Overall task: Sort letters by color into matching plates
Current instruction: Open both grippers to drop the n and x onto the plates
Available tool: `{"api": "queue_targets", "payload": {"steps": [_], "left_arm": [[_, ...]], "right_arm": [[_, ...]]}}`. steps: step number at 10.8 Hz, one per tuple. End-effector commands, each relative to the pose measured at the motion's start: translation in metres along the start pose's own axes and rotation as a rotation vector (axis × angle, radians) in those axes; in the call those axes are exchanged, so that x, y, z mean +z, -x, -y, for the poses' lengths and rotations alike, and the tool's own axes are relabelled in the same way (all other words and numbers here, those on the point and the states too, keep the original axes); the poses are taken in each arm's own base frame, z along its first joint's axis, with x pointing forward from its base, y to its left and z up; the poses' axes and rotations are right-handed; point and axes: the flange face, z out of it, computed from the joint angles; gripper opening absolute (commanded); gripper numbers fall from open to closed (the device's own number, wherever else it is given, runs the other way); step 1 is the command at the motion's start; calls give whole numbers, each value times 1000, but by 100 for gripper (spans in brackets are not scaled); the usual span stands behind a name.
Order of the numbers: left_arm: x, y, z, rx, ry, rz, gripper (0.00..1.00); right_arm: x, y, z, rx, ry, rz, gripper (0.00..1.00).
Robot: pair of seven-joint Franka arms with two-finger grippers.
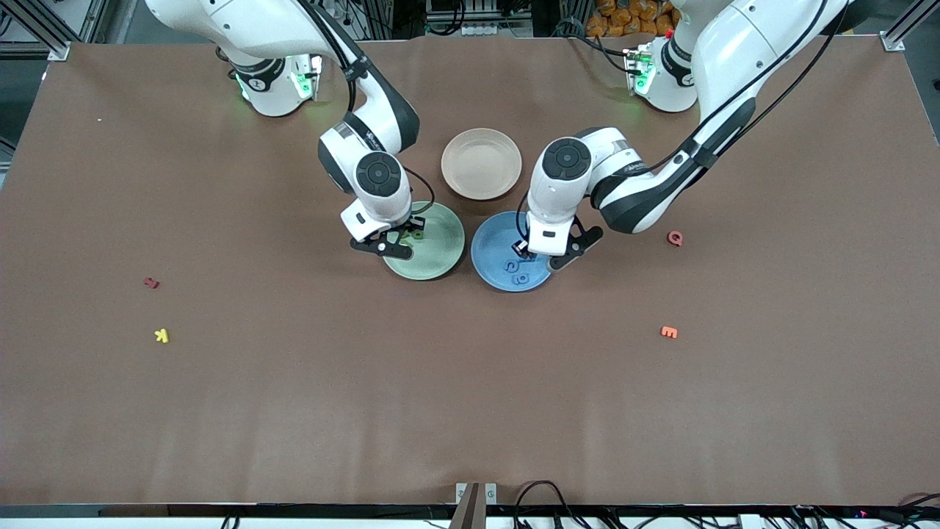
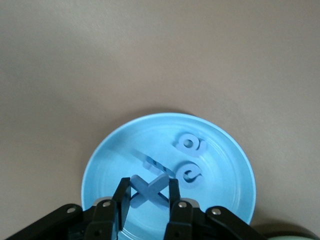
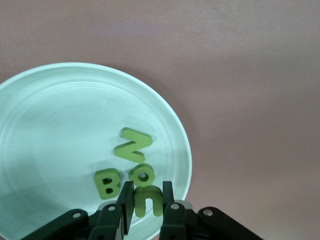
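My left gripper (image 2: 149, 192) is shut on a blue X letter (image 2: 150, 187) just over the blue plate (image 2: 110, 165). Three more blue letters lie in that plate, two of them curled shapes (image 2: 190, 144) (image 2: 191, 172). In the front view the blue plate (image 1: 488, 268) and the pale green plate (image 1: 440, 264) sit side by side mid-table. My right gripper (image 3: 148, 197) is shut on a green n letter (image 3: 149, 200) low over the green plate (image 3: 50, 125). A green B (image 3: 107, 182), O (image 3: 144, 175) and Z (image 3: 132, 145) lie in it.
A beige-pink plate (image 1: 481, 163) stands farther from the front camera than the two plates. A red letter (image 1: 674, 238) and an orange letter (image 1: 669, 332) lie toward the left arm's end. A dark red letter (image 1: 151, 282) and a yellow letter (image 1: 161, 336) lie toward the right arm's end.
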Motion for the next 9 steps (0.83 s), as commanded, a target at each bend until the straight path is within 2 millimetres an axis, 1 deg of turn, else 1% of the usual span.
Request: {"api": "queue_targets", "payload": {"steps": [1, 2, 3, 4, 6, 7, 8, 9], "left_arm": [[8, 14, -18, -46, -11, 11, 4], [12, 16, -20, -41, -17, 0, 9], [14, 16, -21, -38, -20, -6, 80], [15, 20, -22, -29, -21, -10, 100], [12, 15, -25, -38, -13, -14, 100], [8, 12, -27, -43, -4, -17, 100], [5, 10, -28, -40, 2, -26, 100], [1, 3, -29, -43, 9, -33, 100]], "right_arm": [[0, -7, 12, 22, -4, -2, 50], [0, -7, 10, 12, 9, -6, 99], [-3, -9, 10, 7, 13, -8, 100], [-5, -11, 10, 12, 9, -10, 100], [-9, -16, 4, 20, 4, -11, 100], [-13, -26, -5, 21, -2, -12, 100], [-23, -38, -17, -8, -17, -21, 100], [-32, -53, -34, -16, -30, -28, 100]]}}
